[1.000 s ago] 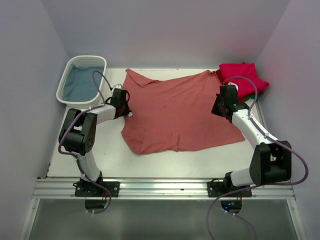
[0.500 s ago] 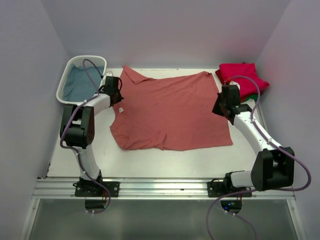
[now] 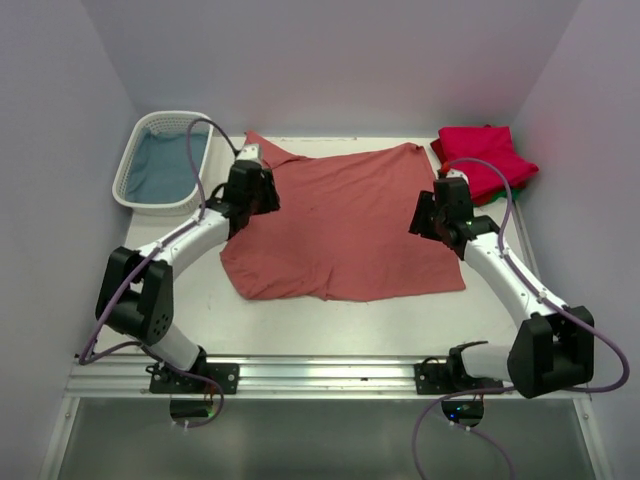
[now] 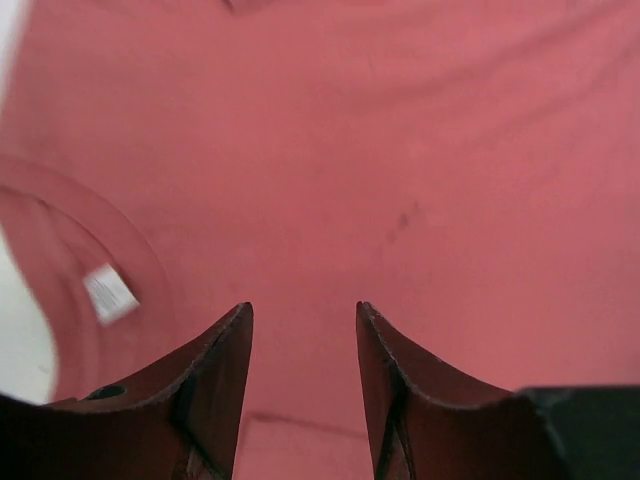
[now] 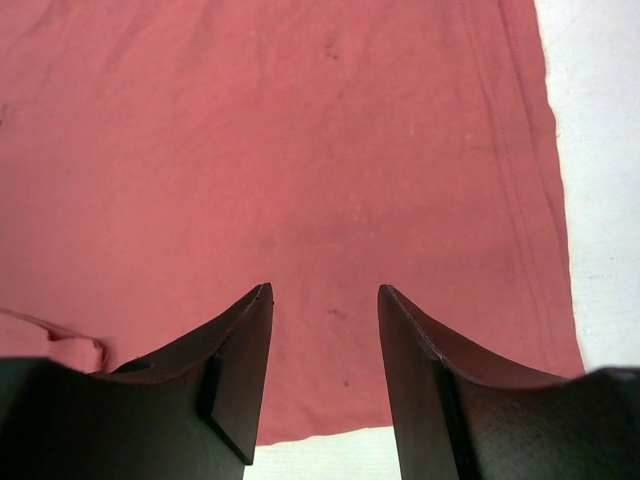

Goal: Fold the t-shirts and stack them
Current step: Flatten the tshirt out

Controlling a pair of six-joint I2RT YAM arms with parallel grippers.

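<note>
1. Plainly, the dusty salmon-red t-shirt point(image 3: 345, 225) lay spread across the middle of the table point(image 3: 300, 325), not yet folded. Its near hem ran crooked and one sleeve poked out toward the far left.
2. The left gripper point(image 4: 303, 310) hung over the shirt's left side, just beside the neck opening and its white label point(image 4: 110, 295). Its fingers were apart and held nothing.
3. The right gripper point(image 5: 325, 290) hung over the right side near the stitched edge, likewise parted and empty.
4. A pinch taken this far in from the edge would probably catch only the top layer or bunch the cloth. If the two arms lifted unevenly, the fold would likely come out skewed.
5. The crimson-pink t-shirt point(image 3: 485, 160) sat folded at the far right corner, with a sliver of the green t-shirt point(image 3: 492, 198) showing under it. The right arm's forearm and cable passed near that pile, so an outward swing could drag it askew.
6. The white basket point(image 3: 135, 190) stood at the far left, well clear of the shirt. The left arm's cable looped close to its rim and might snag there.
7. Bare table showed in front of the near hem and along the left side, which gave room to work. The far edge met the wall and the right side was crowded by the pile, so folding inward looked the safer course.
</note>
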